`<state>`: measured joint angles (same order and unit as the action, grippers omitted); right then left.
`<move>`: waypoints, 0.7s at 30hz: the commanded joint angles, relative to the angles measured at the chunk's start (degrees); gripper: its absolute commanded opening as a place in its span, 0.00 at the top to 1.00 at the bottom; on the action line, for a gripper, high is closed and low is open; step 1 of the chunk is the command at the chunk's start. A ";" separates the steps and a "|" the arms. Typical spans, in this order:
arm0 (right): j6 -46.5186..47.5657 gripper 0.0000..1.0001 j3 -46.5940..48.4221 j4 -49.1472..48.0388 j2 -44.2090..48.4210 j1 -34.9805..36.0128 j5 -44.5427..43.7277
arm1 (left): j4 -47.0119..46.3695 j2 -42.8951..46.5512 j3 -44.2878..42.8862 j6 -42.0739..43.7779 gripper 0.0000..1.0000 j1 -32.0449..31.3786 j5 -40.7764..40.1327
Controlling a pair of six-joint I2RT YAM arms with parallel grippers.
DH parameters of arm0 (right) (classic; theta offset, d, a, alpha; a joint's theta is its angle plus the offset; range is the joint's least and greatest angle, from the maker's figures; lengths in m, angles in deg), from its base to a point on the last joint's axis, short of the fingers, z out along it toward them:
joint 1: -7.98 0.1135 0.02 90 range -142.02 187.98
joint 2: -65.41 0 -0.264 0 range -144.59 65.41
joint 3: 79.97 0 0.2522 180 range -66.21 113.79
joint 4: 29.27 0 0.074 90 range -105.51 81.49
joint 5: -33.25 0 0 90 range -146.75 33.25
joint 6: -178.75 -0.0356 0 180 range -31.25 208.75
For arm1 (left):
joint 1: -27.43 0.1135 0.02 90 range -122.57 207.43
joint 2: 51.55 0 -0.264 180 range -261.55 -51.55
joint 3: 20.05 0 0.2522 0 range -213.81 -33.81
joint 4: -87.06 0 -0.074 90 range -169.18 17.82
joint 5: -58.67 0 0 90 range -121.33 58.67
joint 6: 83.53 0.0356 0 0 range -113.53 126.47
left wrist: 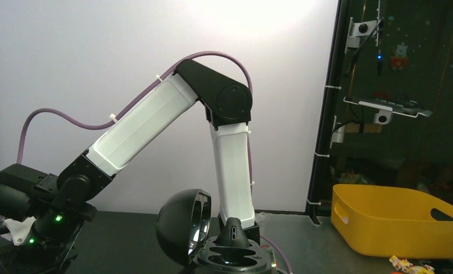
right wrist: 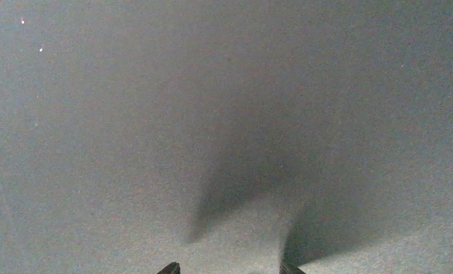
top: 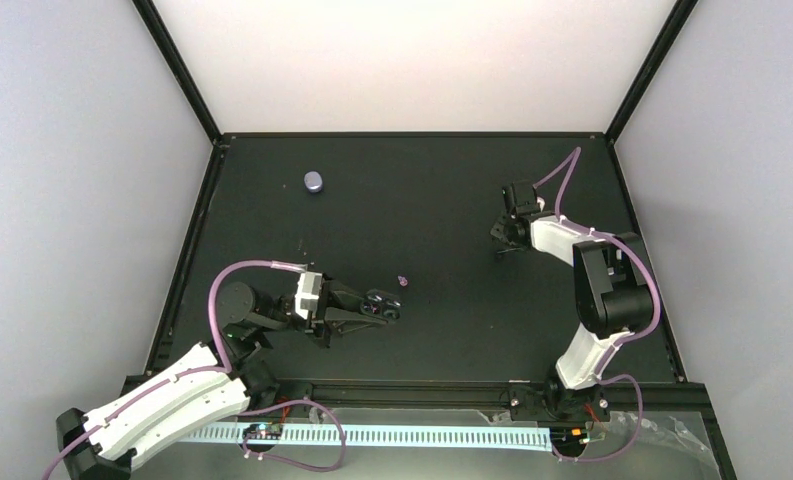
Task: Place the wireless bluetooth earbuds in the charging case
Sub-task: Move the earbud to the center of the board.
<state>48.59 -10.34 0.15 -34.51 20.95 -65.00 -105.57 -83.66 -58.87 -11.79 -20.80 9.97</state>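
The lavender charging case (top: 314, 181) lies at the far left of the black worktop (top: 442, 340), well apart from both arms. One lilac earbud (top: 403, 281) lies alone on the worktop, just beyond the left gripper (top: 384, 306). At that gripper's tip a black hinged shell (left wrist: 231, 254) stands open, with its lid raised and wells in its base. I cannot tell whether the fingers clamp it. The right gripper (top: 504, 241) hangs over the far right, with its fingers parted and nothing between them.

Rounded lavender charging case (top: 314, 181) sits on the table (top: 442, 200), far left, looks shut. One tiny purple earbud (top: 403, 281) lies loose mid-table, well apart.
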 commanded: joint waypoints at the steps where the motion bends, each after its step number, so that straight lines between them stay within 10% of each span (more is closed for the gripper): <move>1: -2.54 0.57 0.96 0.84 -0.45 -0.49 2.63 | -1.29 1.05 -1.31 -0.15 0.98 -0.32 1.02; 21: 2.45 0.79 2.78 5.38 -1.70 -0.48 6.04 | -1.89 1.76 -1.29 -0.61 0.98 -0.30 1.42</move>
<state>49.46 -9.53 3.56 -35.12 20.80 -60.52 -105.77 -82.51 -58.85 -12.16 -20.80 10.26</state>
